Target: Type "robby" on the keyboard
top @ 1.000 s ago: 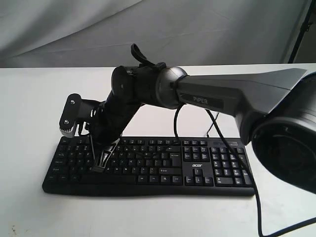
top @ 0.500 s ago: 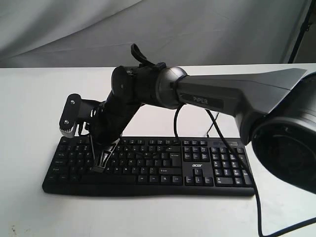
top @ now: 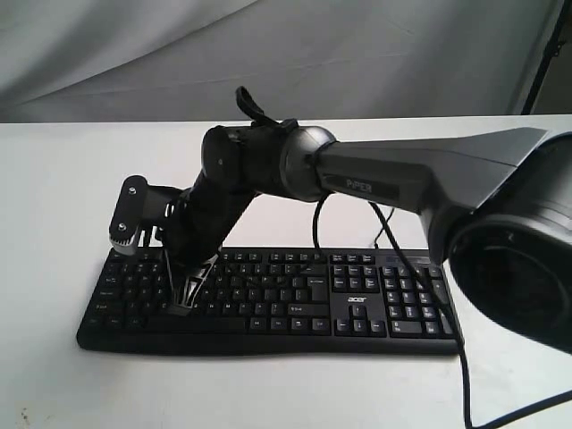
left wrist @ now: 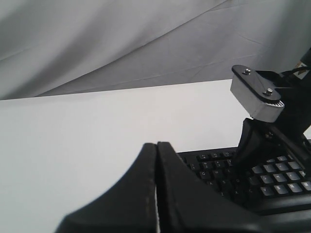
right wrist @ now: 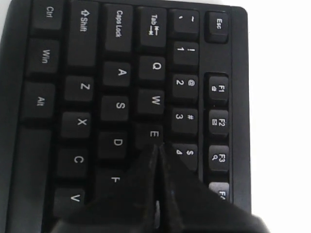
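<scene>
The black keyboard [top: 357, 308] lies across the white table, its "acer" logo [top: 357, 291] by the number pad. My right arm reaches across to the keyboard's left half. The right gripper [top: 176, 307] is shut and points down onto the letter keys. In the right wrist view the right gripper [right wrist: 156, 145] has its closed tips just past the E key [right wrist: 154, 134], beside the 4 key [right wrist: 186, 152], and the keys beneath are hidden. The left gripper [left wrist: 156, 144] is shut and empty. It hovers off the keyboard's [left wrist: 214, 167] left end and does not show in the exterior view.
A black cable [top: 465, 357] hangs from the right arm past the number pad end to the table. The right arm's grey wrist camera block [top: 128, 214] juts out above the keyboard's left end. White table [top: 71, 179] lies to the left, a grey cloth backdrop behind.
The right arm has sunk slightly, bringing its shut gripper a little lower onto the keys. The keyboard has not moved.
</scene>
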`<action>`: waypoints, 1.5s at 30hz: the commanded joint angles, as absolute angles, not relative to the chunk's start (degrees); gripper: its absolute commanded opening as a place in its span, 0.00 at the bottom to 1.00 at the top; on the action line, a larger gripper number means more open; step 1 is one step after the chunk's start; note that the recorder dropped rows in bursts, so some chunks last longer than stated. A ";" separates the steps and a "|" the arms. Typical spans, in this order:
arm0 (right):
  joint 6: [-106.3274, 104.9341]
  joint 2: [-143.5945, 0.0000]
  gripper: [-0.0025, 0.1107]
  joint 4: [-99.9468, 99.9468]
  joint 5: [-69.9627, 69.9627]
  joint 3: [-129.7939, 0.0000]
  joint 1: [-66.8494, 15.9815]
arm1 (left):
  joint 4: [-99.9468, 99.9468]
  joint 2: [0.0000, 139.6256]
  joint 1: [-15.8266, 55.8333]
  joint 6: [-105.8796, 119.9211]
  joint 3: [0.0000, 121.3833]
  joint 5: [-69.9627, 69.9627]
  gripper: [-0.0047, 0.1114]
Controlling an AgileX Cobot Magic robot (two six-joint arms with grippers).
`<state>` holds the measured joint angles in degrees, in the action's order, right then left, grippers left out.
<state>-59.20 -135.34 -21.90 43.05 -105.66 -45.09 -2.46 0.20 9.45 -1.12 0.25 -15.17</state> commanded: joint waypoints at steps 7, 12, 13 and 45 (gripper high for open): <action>-59.90 -134.90 0.02 -22.17 43.57 -106.12 -45.37 | -2.74 0.00 9.82 -1.28 0.00 -14.84 0.04; -59.90 -134.90 0.02 -22.17 44.16 -106.12 -45.37 | -2.74 0.00 9.82 -1.28 0.00 -14.84 0.04; -59.90 -134.90 0.02 -22.17 44.16 -106.12 -45.37 | -2.74 0.00 9.82 -1.28 0.00 -14.84 0.04; -59.81 -133.68 0.02 -22.38 44.61 -106.12 -45.47 | -2.74 0.00 9.82 -1.28 0.00 -14.84 0.04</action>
